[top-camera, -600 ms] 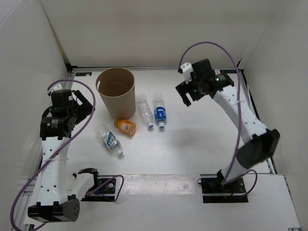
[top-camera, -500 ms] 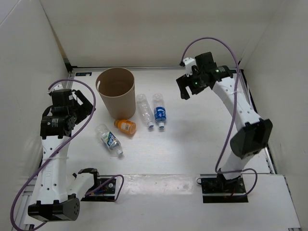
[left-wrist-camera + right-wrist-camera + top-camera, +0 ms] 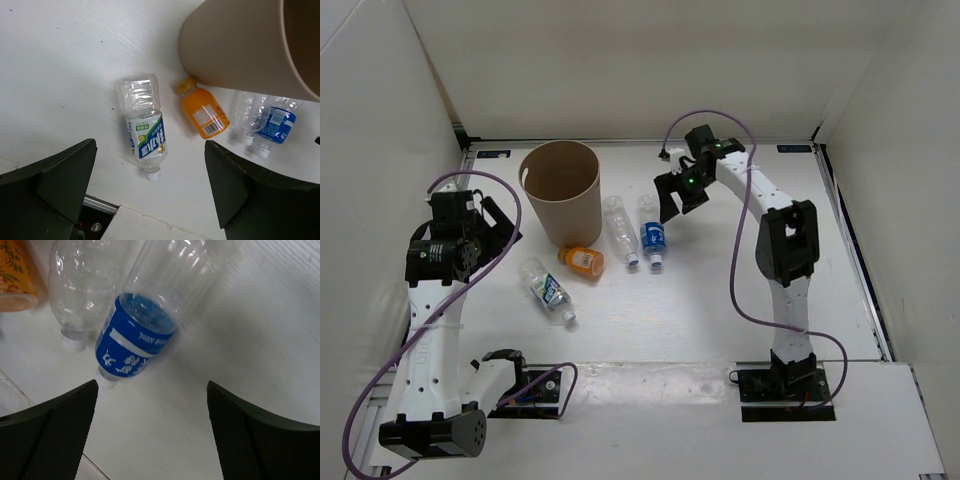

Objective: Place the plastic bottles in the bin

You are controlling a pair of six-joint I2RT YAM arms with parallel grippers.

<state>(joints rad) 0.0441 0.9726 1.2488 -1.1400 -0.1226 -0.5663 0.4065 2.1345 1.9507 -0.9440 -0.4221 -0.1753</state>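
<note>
The brown bin (image 3: 560,200) stands upright at the back left. All the bottles lie on the table. A plain clear bottle (image 3: 618,228) and a blue-labelled bottle (image 3: 651,232) lie side by side to the right of the bin. A short orange bottle (image 3: 581,262) lies by its base. A blue-green-labelled bottle (image 3: 547,290) lies nearer the front. My right gripper (image 3: 675,203) is open and empty, just right of the blue-labelled bottle (image 3: 135,340). My left gripper (image 3: 503,226) is open and empty, left of the bin and above the blue-green bottle (image 3: 145,132).
White walls enclose the table on the left, back and right. A raised white ledge with the arm bases (image 3: 650,385) runs along the front edge. In the left wrist view the bin's wall (image 3: 235,50) stands close behind the orange bottle (image 3: 204,112).
My right arm has swung left and down, from the back right of the table to beside the blue-labelled bottle. The left arm has barely moved. The bottles have not moved.
</note>
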